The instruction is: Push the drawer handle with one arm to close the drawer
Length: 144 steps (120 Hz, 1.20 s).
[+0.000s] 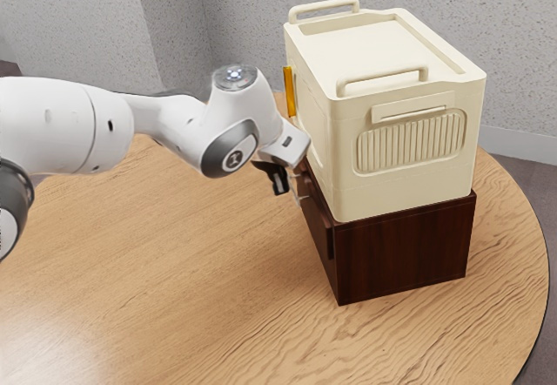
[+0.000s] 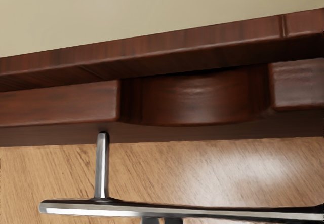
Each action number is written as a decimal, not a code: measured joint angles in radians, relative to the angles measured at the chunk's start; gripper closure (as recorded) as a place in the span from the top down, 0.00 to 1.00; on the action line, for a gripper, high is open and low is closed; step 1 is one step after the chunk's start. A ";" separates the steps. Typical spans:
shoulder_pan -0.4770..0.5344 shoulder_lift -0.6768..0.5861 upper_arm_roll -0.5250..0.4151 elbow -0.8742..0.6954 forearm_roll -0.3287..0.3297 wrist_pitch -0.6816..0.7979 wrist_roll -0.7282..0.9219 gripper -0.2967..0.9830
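Presently, the end effector [image 1: 279, 190] is positioned beside the drawer handle [image 2: 177, 211]; contact cannot be confirmed, nor can it be determined whether the end effector is open or closed. The drawer front [image 1: 327, 235] stands slightly proud of the dark cabinet [image 1: 405, 250], on the desk [image 1: 174, 280]; full closure is not verified. The next step is probably a straight push toward the cabinet.

Caution: an off-centre push may skew the drawer and bind it on its runners. A tilted approach may let the end effector slide off the narrow bar. Excess force may shift the cabinet, which has no visible clamp, and disturb the cream box [image 1: 405, 145] resting on top. Because the arm's wrist [image 1: 285, 145] is close to that box, too high a path may cause a collision.
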 joint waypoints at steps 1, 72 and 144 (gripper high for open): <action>0.000 0.001 0.000 0.001 0.000 0.000 0.000 0.15; 0.113 -0.206 -0.024 -0.268 -0.189 0.021 -0.012 0.17; 0.398 -0.625 -0.032 0.001 0.025 -0.802 -0.685 0.73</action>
